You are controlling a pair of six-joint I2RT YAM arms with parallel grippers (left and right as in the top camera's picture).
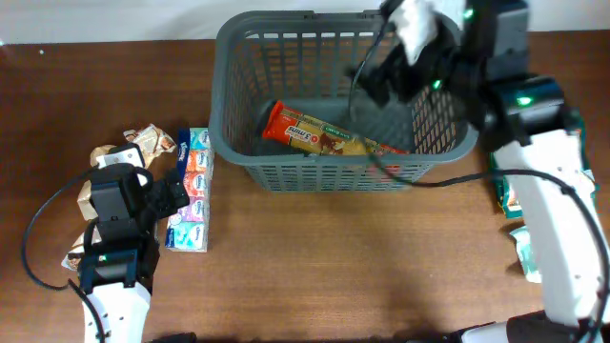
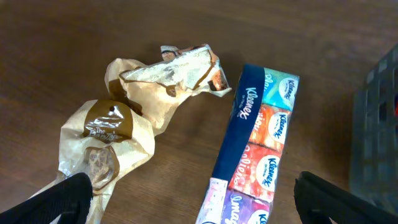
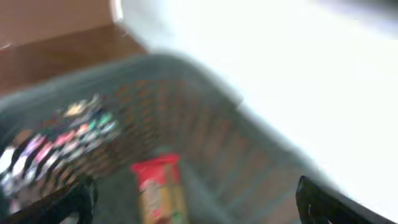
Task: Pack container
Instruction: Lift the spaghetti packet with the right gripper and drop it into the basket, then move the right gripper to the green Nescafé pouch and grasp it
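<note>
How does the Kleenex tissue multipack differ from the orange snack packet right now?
The tissue multipack lies on the table, left of the basket; the snack packet lies inside it, on the base. The multipack is dark blue with multi-coloured panels; the packet is orange-red turning yellowish. In the overhead view the multipack runs near to far; the packet lies mostly left to right, slanted. Both are long, narrow and lying flat.

"Kleenex" runs in white along the blue side of the tissue multipack (image 2: 241, 140), and the crumpled paper packet's (image 2: 134, 93) brown label starts "The", the rest unreadable.
</note>
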